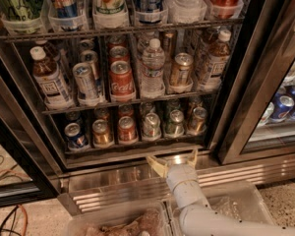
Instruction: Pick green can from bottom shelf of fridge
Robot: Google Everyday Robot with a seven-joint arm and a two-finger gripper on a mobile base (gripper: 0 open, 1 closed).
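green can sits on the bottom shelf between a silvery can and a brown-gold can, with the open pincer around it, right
Not around it. The camera view shows the open pincer below the bottom shelf, in front of the steel base, apart from the green can, which does sit between the silvery can and the brown-gold can.

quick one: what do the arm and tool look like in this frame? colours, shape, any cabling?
The arm is white, built of smooth rounded tubular segments, with a thin seam ring at the wrist and a few small dark dots lower down. The tool, just below the bottom shelf, has two pale yellowish tapered fingers. No cables show.
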